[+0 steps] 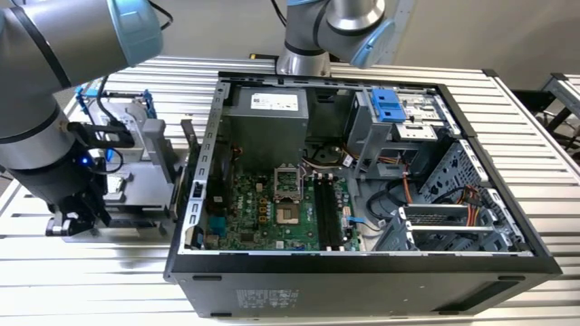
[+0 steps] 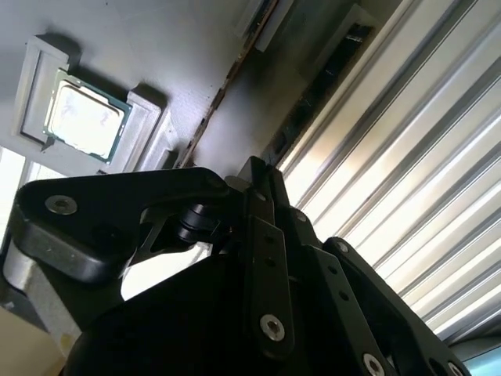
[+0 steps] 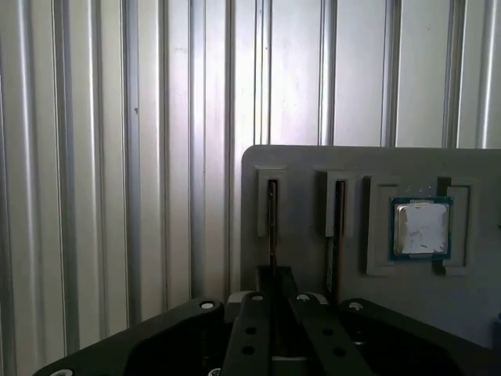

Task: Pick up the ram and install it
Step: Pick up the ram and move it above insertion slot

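Where the exterior view looks down, my gripper [image 1: 73,221] hangs low over the worktop [image 1: 534,136], at the exterior view's left of the open computer case [image 1: 363,272].
Second wrist view: the ram [image 2: 223,90] stands edge-on in a grey holder [image 2: 156,47].
First wrist view: the ram sits in a holder slot in line with the gripper, and a processor chip [image 3: 421,229] is nearby.
Gripper opening: closed.

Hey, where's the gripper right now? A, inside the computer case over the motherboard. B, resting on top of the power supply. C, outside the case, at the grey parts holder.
C: in the exterior view the gripper is low at the exterior view's left, outside the computer case, and the first wrist view shows the grey parts holder close in front of it.
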Available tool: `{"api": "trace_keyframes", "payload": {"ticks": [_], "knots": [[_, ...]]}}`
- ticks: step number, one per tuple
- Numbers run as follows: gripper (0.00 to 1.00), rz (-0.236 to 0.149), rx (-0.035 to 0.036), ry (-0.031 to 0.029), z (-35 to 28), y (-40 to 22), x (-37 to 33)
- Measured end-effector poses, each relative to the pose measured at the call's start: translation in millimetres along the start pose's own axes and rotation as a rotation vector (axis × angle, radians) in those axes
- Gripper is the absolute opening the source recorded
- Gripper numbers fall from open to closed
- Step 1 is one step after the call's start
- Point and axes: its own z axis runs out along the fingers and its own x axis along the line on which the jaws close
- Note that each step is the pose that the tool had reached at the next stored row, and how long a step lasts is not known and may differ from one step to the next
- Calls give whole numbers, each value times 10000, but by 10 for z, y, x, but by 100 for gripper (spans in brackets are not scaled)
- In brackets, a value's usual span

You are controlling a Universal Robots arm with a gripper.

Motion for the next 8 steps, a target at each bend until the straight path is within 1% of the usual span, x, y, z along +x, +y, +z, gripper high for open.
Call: {"api": "trace_keyframes", "payload": {"ticks": [8], "knots": [[0, 0, -1, 1, -123, 3, -3]]}}
